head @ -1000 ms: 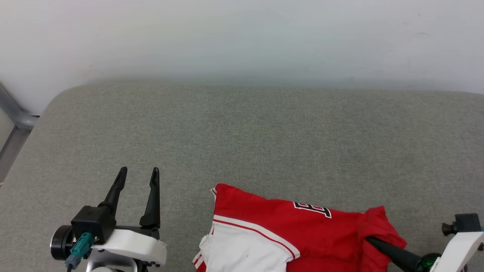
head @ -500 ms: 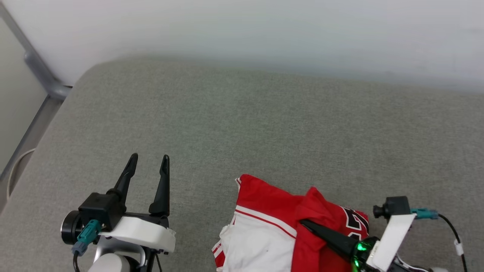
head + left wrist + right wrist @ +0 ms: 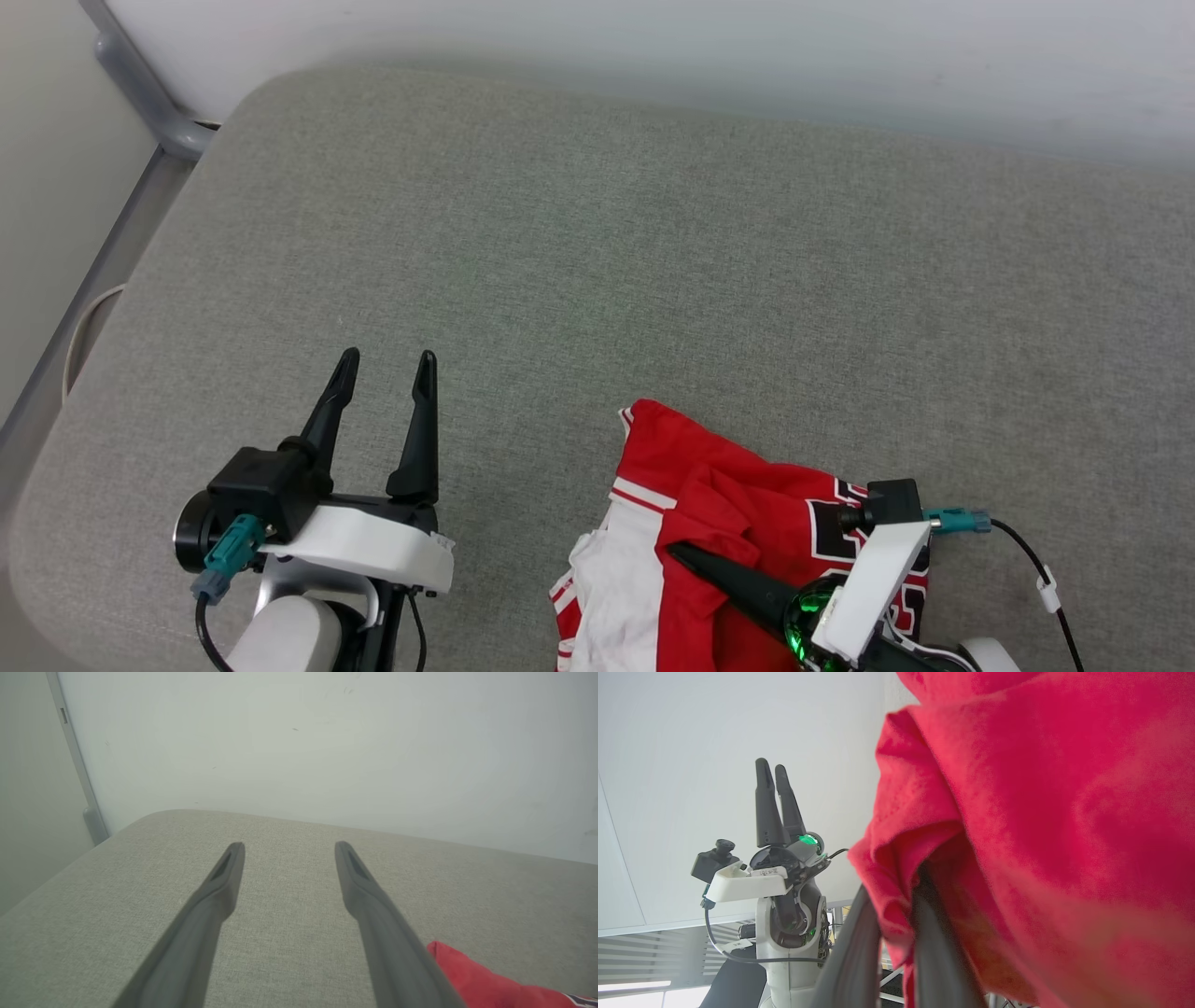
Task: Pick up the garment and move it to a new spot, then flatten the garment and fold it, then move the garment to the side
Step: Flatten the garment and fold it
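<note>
Item: garment (image 3: 738,504), red, laid out partly folded at the near right of a grey cushion (image 3: 597,243). A white sleeve (image 3: 611,597) with striped trim shows on its left side, and black-and-white lettering (image 3: 826,532) on its right. Right gripper (image 3: 677,553): reaches in from the near right and is pinched on a fold of red cloth. The right wrist view shows the cloth caught between both fingers and draped over them, so part of the garment seems raised off the cushion while the rest lies on it. Left gripper (image 3: 388,355): fingers spread, holding nothing, above bare cushion at the near left, apart from the garment. Surroundings: pale wall (image 3: 653,47) at the far side, metal rail (image 3: 140,84) at the far left corner. Status, as judged: the folding step looks under way, with the right gripper carrying the held end leftward over the garment. The garment is laid out and partly folded, so finishing the fold and moving it aside are left to do.
</note>
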### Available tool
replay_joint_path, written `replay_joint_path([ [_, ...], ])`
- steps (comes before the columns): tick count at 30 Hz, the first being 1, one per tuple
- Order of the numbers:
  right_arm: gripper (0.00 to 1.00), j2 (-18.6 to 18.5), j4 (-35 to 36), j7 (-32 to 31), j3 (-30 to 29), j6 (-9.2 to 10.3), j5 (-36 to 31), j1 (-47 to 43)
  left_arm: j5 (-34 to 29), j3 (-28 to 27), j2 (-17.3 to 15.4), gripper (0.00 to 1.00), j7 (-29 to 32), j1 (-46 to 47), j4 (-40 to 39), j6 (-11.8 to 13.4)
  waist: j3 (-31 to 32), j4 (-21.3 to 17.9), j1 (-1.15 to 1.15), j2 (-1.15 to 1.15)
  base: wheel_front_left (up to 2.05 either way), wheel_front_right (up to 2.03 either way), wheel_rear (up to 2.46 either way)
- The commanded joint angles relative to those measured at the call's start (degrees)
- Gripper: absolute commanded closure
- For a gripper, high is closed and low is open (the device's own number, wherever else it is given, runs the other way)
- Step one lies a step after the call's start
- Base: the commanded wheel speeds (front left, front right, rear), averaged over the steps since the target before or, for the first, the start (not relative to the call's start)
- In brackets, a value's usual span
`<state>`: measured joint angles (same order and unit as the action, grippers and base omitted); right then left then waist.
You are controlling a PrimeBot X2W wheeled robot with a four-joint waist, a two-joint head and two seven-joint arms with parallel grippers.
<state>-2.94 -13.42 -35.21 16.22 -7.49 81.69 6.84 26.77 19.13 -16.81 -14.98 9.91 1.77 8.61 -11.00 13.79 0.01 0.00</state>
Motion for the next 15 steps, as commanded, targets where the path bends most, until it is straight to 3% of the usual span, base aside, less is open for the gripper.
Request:
replay_joint_path([
  [1,0.76,0.09,-0.70,1.07,0.24,0.02,-0.65,1.03,-0.61,-0.54,0.56,0.00,-0.26,0.64,0.17,-0.45,-0.29,-0.05,-0.01,0.00,0.00,0.00,0.00],
  [2,0.55,0.07,-1.19,1.70,0.41,0.02,-1.00,1.40,-0.85,-0.77,0.73,0.00,-0.26,0.61,0.30,-0.61,-0.33,-0.16,-0.01,0.00,0.00,0.00,0.00],
  [3,0.44,0.06,-1.73,2.35,0.68,0.02,-1.66,1.76,-1.04,-0.99,0.95,0.00,-0.26,0.57,0.43,-0.89,-0.33,-0.28,-0.01,0.00,0.00,0.00,0.00],
  [4,0.10,0.05,-2.57,3.05,0.81,0.02,-2.01,1.93,-1.01,-1.16,1.14,0.00,-0.26,0.51,0.67,-1.16,-0.31,-0.41,-0.01,0.00,0.00,0.00,0.00],
  [5,0.00,0.02,-3.24,3.52,0.96,0.02,-2.04,2.15,-1.29,-1.36,1.29,0.00,-0.26,0.53,0.88,-1.52,-0.27,-0.54,-0.01,0.00,0.00,0.00,0.00],
  [10,0.00,0.02,-3.62,4.46,2.44,0.02,-1.48,3.15,-1.96,-1.83,1.64,0.00,-0.26,0.76,1.72,-2.40,0.32,-1.07,-0.01,0.00,0.00,0.00,0.00],
  [15,0.00,-1.04,1.37,7.26,4.07,0.01,-2.75,3.99,-2.42,-2.46,1.61,0.00,-0.26,0.34,2.20,-2.88,1.30,-2.02,-0.01,0.00,0.00,0.00,0.00],
])
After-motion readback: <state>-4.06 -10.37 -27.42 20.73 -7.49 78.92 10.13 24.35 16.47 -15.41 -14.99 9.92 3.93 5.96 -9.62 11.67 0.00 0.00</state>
